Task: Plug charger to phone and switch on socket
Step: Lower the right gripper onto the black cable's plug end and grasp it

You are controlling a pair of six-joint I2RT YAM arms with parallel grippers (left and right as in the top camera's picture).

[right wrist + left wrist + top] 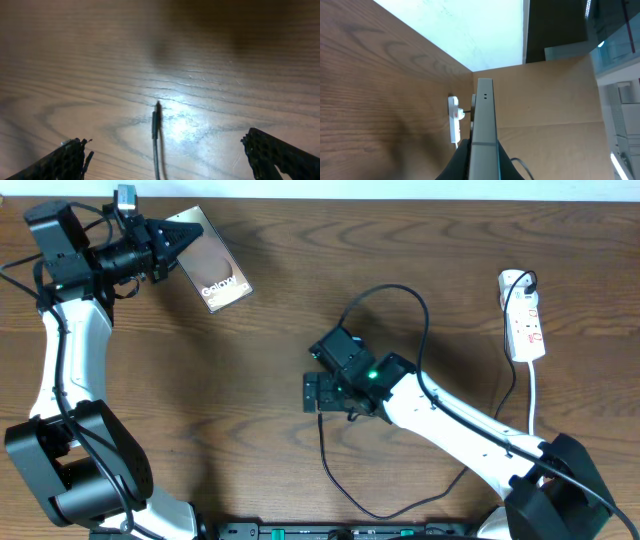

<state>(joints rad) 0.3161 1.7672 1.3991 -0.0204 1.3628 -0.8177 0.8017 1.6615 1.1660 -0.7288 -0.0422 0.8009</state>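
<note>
A: Biggest thing first. What worries you across the tabletop point(250, 370)?

B: The spread. The phone point(213, 272) is in the upper left of the overhead frame. The left end effector point(178, 243) is clamped on it at the end away from the lettering. The socket point(524, 315) lies at the far upper right, well apart from everything else. Plug and phone have to meet somewhere in the middle, and a badly judged reach could bring the 2 end effectors into each other.

A: And the phone itself?

B: It is slim, glossy and held at 1 end only. In the left wrist view it runs away from the camera edge-on. A push from the plug could pivot it or slide it in that grip and take the port off line. The narrow edge shows 2 small dark dots near its far end, but I cannot tell whether that is the port side.

A: The right side?

B: The right end effector point(312, 393) hangs at centre frame, jaws spread wide and holding nothing. In the right wrist view the charger point(156, 132) lies flat on the wood between them, its tip pointing up the frame and touching neither jaw.

A: So what is the risk there?

B: The cable is thin and low. If the jaws close too high they miss it. If they close too far behind the tip, a floppy end is left that will not steer into a port. Last, the switch point(536, 335) is small, and a broad press could shove the strip instead of toggling it.
</note>
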